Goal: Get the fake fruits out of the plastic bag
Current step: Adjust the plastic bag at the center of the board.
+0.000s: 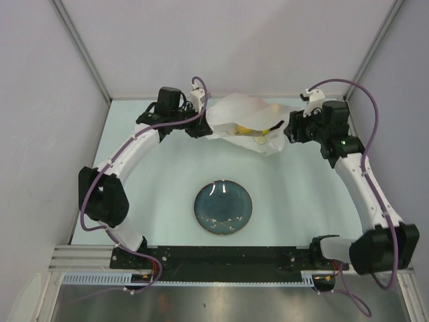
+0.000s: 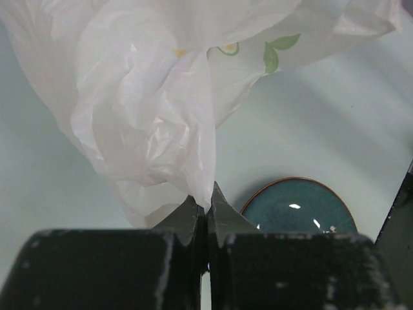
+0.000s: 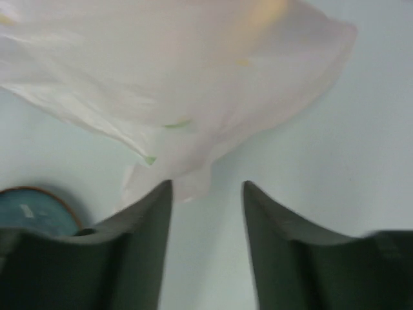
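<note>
Up close, the left hand (image 2: 207,205) is shut tight, its two dark fingers (image 2: 187,219) pressed together with a thin fold of the plastic bag (image 2: 148,103) pinched between their tips. From that pinch the crinkled white film rises and spreads across most of the left wrist view.

The right hand (image 3: 206,194) stands partly open, with a clear gap between its fingers and bare desk showing through the gap. A lower corner of the bag hangs just at the tip of the finger on the left of that view. Whether film and finger touch cannot be told, and nothing is gripped between the two fingers.

Seen from above, the bag lies at the far middle of the pale desk (image 1: 154,194), stretched between the two hands, the left hand at its left end and the right hand at its right end. The fake fruits (image 1: 247,127) are inside it: a long yellow one with a dark tip, likely a banana, shows through the film near the middle. A round dark blue-green plate (image 1: 223,208) sits on the desk nearer the arm bases, well apart from the bag.

As for print, the bag carries a small green leaf mark (image 2: 274,51) and, beside it, part of a green-edged ring. A faint green fleck also shows in the right wrist view. Whether any of this print is lettering cannot be made out.
</note>
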Tool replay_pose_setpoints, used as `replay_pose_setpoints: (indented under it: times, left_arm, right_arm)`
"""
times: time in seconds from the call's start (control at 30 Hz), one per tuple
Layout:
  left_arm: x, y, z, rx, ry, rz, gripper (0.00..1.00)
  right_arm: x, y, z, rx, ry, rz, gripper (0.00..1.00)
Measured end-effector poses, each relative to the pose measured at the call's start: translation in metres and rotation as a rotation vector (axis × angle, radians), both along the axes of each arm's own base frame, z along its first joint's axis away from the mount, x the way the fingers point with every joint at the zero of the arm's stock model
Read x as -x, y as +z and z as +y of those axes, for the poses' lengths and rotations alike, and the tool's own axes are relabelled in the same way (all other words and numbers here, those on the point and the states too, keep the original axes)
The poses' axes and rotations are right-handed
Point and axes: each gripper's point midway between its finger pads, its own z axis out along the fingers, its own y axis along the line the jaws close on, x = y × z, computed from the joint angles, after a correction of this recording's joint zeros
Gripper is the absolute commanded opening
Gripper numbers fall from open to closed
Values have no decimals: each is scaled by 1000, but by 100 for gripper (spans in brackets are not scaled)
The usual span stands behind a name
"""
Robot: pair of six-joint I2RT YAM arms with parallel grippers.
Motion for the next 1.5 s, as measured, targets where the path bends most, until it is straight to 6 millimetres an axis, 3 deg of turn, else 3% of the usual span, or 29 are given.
replay_pose_setpoints:
  times: [0.13, 0.2, 0.27, 0.33, 0.4, 0.7, 0.9, 1.07, 1.17, 1.27, 1.37, 1.5]
  left_arm:
    - [1, 8, -9, 46, 1, 10, 3]
    - [3, 13, -14, 62, -5, 14, 3]
    - [5, 20, -21, 75, -19, 6, 3]
    - [6, 29, -29, 91, -35, -9, 2]
    - [8, 38, -34, 108, -49, -17, 2]
    - [6, 60, -39, 143, -54, -41, 0]
    - [8, 59, -40, 145, -60, -36, 0]
    - [7, 56, -40, 139, -66, -37, 1]
    - [-3, 52, -45, 133, -79, -37, 0]
    - [-27, 58, -60, 139, -96, -60, 0]
    - [-68, 79, -83, 171, -113, -129, 0]
    - [-108, 114, -103, 226, -115, -276, 0]
  right_arm:
    - [39, 67, 54, -32, 165, -181, 63]
    - [55, 83, 89, -45, 271, -229, 58]
    - [61, 84, 116, -48, 344, -244, 49]
    - [55, 75, 128, -44, 352, -231, 45]
    - [36, 49, 134, -22, 314, -176, 40]
    - [-26, -51, 123, 76, 145, -4, 29]
    - [-75, -106, 67, 175, -50, 42, 34]
    - [-107, -109, -8, 244, -223, 18, 40]
    - [-127, -93, -62, 274, -338, -40, 42]
    - [-144, -69, -102, 284, -425, -97, 42]
    - [-172, -22, -140, 275, -513, -208, 43]
    - [-193, 37, -186, 269, -613, -332, 42]
